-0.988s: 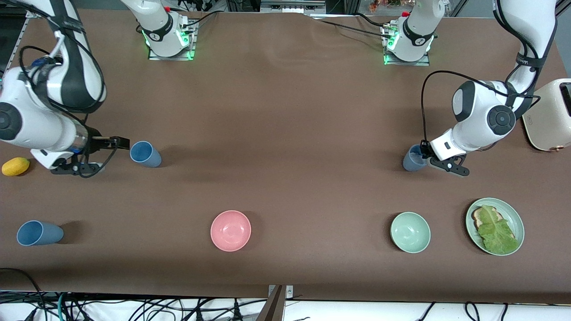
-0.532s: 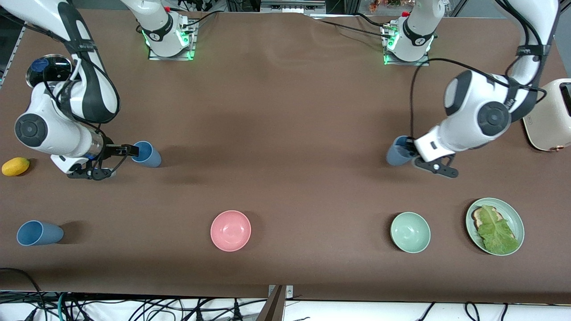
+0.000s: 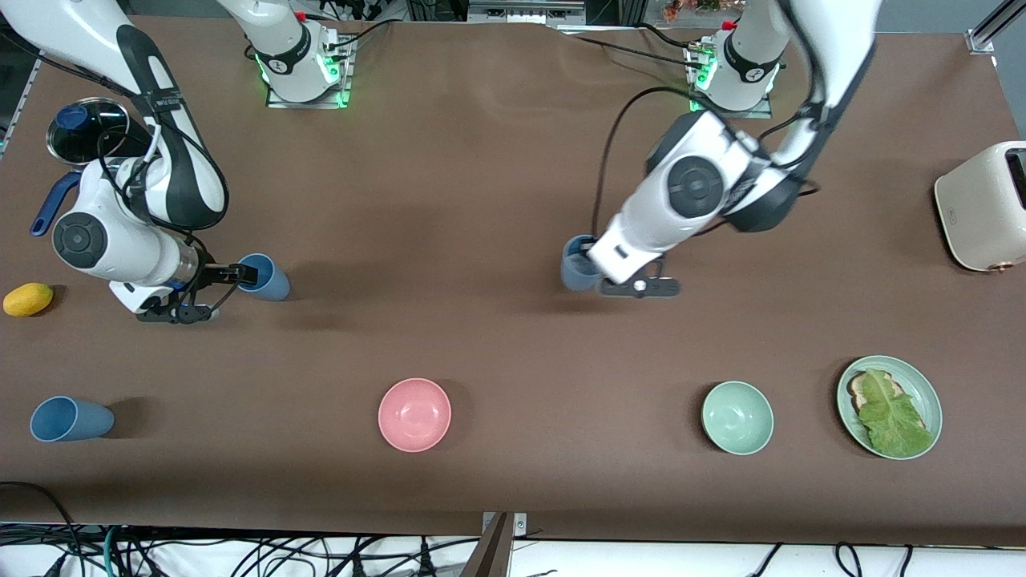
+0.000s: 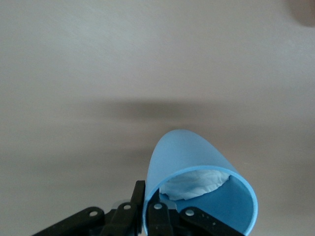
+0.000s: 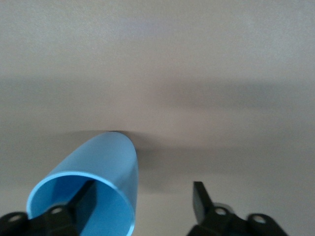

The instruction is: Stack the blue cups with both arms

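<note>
Over mid-table, the left gripper holds the grey-blue cup by its rim, fingers pinched on the wall; the left wrist view shows a white patch inside the cup. Toward the right arm's end of the table, the right gripper is spread wide at the mid-blue cup, which stands upright on the table. One finger sits inside the rim and the other stands apart outside, so the cup is not yet gripped.

To do the current step well:
- Close the right fingers squarely on the wall before lifting (a skewed pinch may tip the cup).
- Keep one cup mouth-up and steady; lower the other straight in, axes aligned.
- Release only once the taper seats.

Other containers: a third blue cup stands near the front edge, apparently empty. The pink bowl and green bowl look empty. The plate carries bread and a lettuce leaf.
</note>
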`<control>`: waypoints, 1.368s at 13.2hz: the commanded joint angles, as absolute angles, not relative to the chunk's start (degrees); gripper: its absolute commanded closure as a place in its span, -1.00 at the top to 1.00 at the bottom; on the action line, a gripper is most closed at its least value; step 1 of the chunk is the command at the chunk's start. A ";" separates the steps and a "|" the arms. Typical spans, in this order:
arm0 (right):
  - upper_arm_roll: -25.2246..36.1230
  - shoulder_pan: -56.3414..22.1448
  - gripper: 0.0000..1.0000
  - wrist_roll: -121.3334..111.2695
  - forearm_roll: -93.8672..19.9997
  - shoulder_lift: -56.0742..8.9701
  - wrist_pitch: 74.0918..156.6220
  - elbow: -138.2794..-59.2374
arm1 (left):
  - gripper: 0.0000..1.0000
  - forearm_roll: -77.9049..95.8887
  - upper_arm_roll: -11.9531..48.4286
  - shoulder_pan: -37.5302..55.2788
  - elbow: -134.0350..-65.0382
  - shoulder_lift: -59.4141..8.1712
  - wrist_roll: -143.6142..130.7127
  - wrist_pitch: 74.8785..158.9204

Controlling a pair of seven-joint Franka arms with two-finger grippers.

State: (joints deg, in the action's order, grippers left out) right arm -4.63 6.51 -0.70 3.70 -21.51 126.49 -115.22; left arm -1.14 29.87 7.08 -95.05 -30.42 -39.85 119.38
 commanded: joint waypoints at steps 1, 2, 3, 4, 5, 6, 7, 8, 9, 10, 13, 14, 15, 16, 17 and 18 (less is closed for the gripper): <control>-4.66 6.86 -1.00 -1.14 3.34 -21.53 126.74 -115.58 | -1.00 -2.02 29.00 11.51 -88.68 -38.05 -45.08 123.19; -4.75 6.86 -1.00 -1.14 3.34 -21.62 126.74 -115.58 | -1.00 -2.11 29.00 11.51 -88.68 -39.27 -44.83 125.75; -4.75 6.86 -1.00 -1.14 3.34 -21.80 126.56 -115.49 | -1.00 -2.20 29.00 11.69 -88.68 -40.68 -44.56 128.03; -4.75 6.86 -1.00 -1.14 3.25 -21.80 125.87 -115.31 | -1.00 -2.28 29.00 12.21 -88.68 -41.65 -44.39 129.97; -4.75 6.94 -1.00 -1.14 3.25 -21.80 125.51 -115.05 | -1.00 -2.29 29.00 12.39 -88.68 -41.75 -44.21 130.43; -4.83 6.86 -1.00 -1.32 3.25 -21.71 125.51 -114.79 | -1.00 -2.29 28.92 12.39 -88.77 -41.75 -44.21 130.43; -4.83 6.86 -1.00 -1.49 3.25 -21.71 124.90 -113.92 | -1.00 -2.29 28.92 12.39 -88.77 -41.75 -44.12 130.43; -4.92 6.77 -1.00 -1.58 3.25 -21.62 123.07 -112.60 | -0.95 -3.16 28.74 12.48 -89.03 -41.92 -44.12 130.43; -5.18 6.51 -1.00 -1.32 3.16 -21.62 120.44 -110.93 | -0.95 -6.64 28.74 12.48 -89.21 -42.27 -44.21 130.34; -5.45 6.07 -1.00 0.25 2.90 -21.71 117.54 -109.09 | -0.88 -9.29 28.83 12.48 -89.21 -42.28 -44.38 129.99; -8.69 4.75 -1.00 7.97 1.85 -21.71 110.94 -103.90 | 1.00 -9.67 28.92 12.39 -89.12 -41.31 -44.74 129.03; -9.92 3.96 -1.00 11.30 1.76 -21.80 108.92 -102.15 | 1.00 -9.67 29.00 12.13 -89.03 -40.53 -44.56 126.50; -10.98 2.91 -1.00 15.51 1.15 -21.88 106.98 -100.48 | 1.00 -9.67 29.09 11.61 -88.69 -39.30 -44.47 123.43; -11.77 1.86 -1.00 19.82 0.45 -22.06 104.96 -98.81 | 1.00 -9.15 29.09 11.43 -88.51 -37.72 -44.47 121.05; -12.21 -0.16 -1.00 23.69 0.09 -22.50 103.29 -96.53 | 1.00 -9.05 29.09 10.47 -88.51 -35.88 -44.39 118.76; -12.30 -3.13 -1.00 28.17 -0.78 -23.20 101.53 -93.63 | 1.00 -8.97 29.35 8.98 -88.42 -34.29 -44.30 116.13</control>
